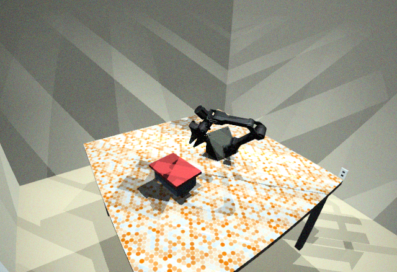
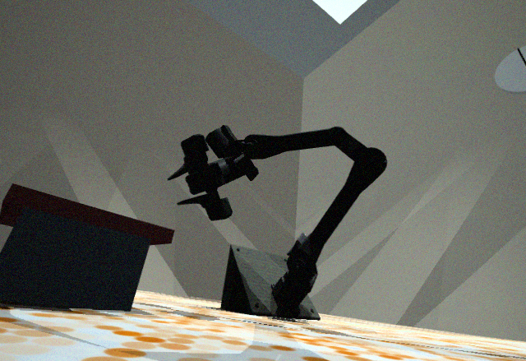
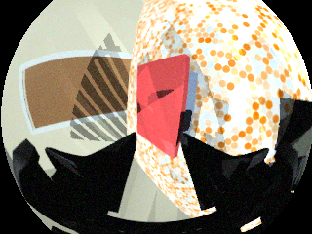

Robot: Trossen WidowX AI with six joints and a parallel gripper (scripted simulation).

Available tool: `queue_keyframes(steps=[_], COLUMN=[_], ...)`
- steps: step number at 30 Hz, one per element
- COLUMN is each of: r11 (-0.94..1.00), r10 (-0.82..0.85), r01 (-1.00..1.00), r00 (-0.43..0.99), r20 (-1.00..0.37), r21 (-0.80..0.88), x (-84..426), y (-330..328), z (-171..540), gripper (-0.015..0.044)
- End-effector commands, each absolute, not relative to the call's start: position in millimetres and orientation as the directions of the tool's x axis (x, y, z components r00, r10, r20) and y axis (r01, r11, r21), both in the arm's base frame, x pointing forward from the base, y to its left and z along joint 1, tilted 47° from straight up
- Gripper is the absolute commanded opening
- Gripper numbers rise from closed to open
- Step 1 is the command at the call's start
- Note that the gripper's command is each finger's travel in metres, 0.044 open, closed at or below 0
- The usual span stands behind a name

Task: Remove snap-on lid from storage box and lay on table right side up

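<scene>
On the left of my top view, the red lid (image 1: 175, 169) (image 2: 86, 212) (image 3: 163, 104) sits on the dark box (image 1: 184, 188) (image 2: 71, 263) (image 3: 193, 97) on the table (image 1: 243, 230) (image 2: 191, 331) (image 3: 244, 49); I judge it light, fairly stiff and perhaps slick, best taken by opposite overhanging rims and eased up so the box stays put. To its right, my gripper (image 1: 193, 144) (image 2: 173, 191) (image 3: 159, 136) hangs well apart, fingers partly spread with nothing between them.

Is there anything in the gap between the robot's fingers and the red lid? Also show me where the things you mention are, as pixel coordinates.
Nothing solid: in the exterior view, only open air separates the fingers (image 1: 194, 144) (image 2: 173, 191) from the lid (image 1: 175, 169) (image 2: 89, 214) (image 3: 163, 104).
</scene>
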State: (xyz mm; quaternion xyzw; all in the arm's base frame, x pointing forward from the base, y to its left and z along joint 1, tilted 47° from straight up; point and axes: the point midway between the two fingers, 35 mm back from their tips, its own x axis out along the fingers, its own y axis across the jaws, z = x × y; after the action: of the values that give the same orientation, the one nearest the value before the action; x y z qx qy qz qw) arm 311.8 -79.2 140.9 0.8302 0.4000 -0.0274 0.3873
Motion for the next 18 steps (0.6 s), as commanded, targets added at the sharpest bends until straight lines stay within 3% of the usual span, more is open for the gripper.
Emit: queue_keyframes(steps=[1, 18], r11=[-0.388, -0.398], r10=[0.646, 0.648], r01=[0.687, 0.687], r00=[0.679, 0.679], r20=[-0.350, -0.343], r21=[0.615, 0.608], x=[311, 306], y=[-79, -36], z=[141, 101], gripper=[0.0235, 0.0235])
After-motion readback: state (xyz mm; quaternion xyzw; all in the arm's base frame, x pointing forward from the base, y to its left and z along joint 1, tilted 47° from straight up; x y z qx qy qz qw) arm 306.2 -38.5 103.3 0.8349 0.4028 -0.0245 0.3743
